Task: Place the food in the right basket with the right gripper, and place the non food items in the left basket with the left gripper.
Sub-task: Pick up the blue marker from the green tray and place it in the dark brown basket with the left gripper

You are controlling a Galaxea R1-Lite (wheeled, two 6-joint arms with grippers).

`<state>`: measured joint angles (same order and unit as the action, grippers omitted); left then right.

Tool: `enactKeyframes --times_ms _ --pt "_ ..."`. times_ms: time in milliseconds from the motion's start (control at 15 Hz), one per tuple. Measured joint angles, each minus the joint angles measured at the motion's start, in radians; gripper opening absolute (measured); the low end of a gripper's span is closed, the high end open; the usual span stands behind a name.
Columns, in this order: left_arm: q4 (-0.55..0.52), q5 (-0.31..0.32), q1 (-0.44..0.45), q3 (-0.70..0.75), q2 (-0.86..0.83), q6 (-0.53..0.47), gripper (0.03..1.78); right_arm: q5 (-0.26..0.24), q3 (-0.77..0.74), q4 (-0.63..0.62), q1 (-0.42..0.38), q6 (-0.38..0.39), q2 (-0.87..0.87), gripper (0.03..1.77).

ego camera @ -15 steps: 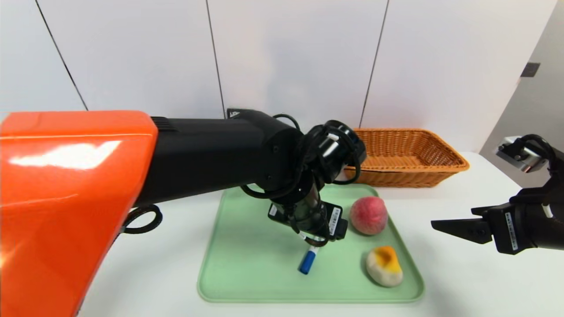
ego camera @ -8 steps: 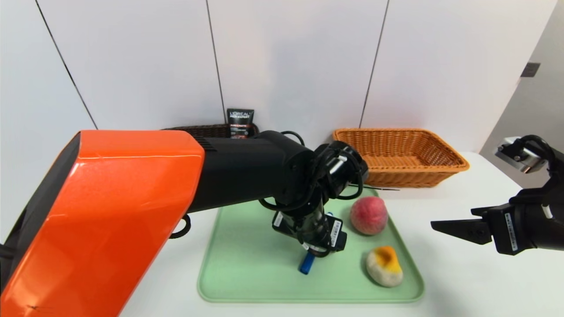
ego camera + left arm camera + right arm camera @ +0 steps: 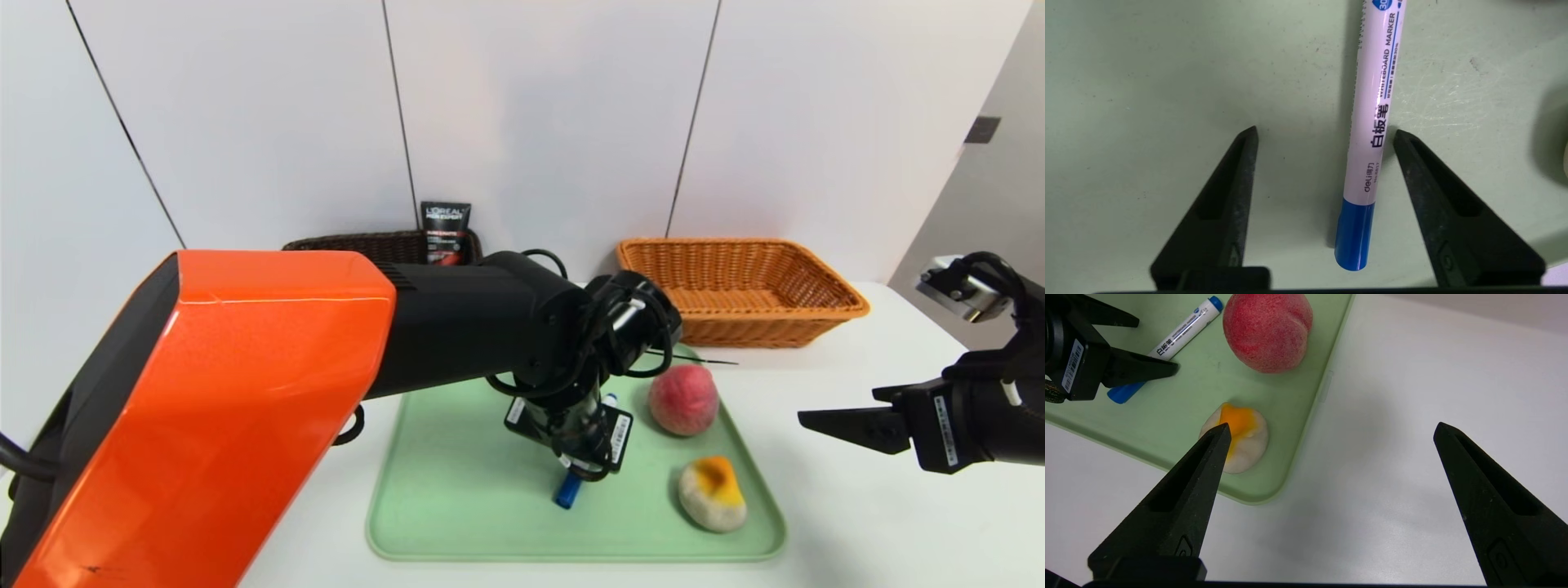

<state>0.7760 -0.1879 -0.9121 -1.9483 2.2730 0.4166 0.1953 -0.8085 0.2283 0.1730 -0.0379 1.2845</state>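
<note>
Between spread fingers, marker (image 3: 1367, 134) lengthwise.

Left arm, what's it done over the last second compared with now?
The left gripper has come down over the whiteboard marker, open fingers straddling it, not yet gripping. The marker, peach, bun, green tray and the open right gripper beside the tray stayed put.

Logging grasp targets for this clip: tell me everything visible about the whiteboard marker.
The whiteboard marker is a slim white plastic barrel with blue and black print and a blue cap. It lies flat on the green tray, left of the peach. The left end effector is open, its fingers straddling the barrel near the cap end, the marker closer to one finger; whether that finger touches it is unclear.
</note>
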Motion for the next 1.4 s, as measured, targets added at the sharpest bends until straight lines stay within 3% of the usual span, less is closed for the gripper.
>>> enactKeyframes --times_ms 200,267,333,667,933,1200,1400 --pt "0.003 0.0 -0.003 0.0 0.003 0.0 0.8 0.0 0.005 -0.001 -0.002 0.0 -0.001 1.71" --pt "0.003 0.001 -0.003 0.0 0.003 0.0 0.62 0.0 0.005 -0.001 -0.003 0.0 -0.001 1.71" --pt "0.004 0.002 -0.003 0.0 0.003 0.0 0.16 0.0 0.005 -0.001 -0.003 0.0 -0.001 1.71" --pt "0.012 -0.007 -0.002 0.003 -0.01 0.001 0.16 0.0 0.005 0.0 -0.003 0.0 -0.003 1.71" --pt "0.007 -0.11 0.008 0.002 -0.096 -0.021 0.16 -0.001 0.005 -0.001 -0.003 0.0 -0.005 1.71" --pt "0.001 -0.136 0.074 0.001 -0.274 -0.189 0.16 0.003 0.01 -0.036 -0.002 0.0 -0.005 1.71" --pt "-0.001 -0.088 0.214 0.001 -0.388 -0.411 0.16 0.003 0.015 -0.044 -0.002 -0.001 -0.005 1.71"
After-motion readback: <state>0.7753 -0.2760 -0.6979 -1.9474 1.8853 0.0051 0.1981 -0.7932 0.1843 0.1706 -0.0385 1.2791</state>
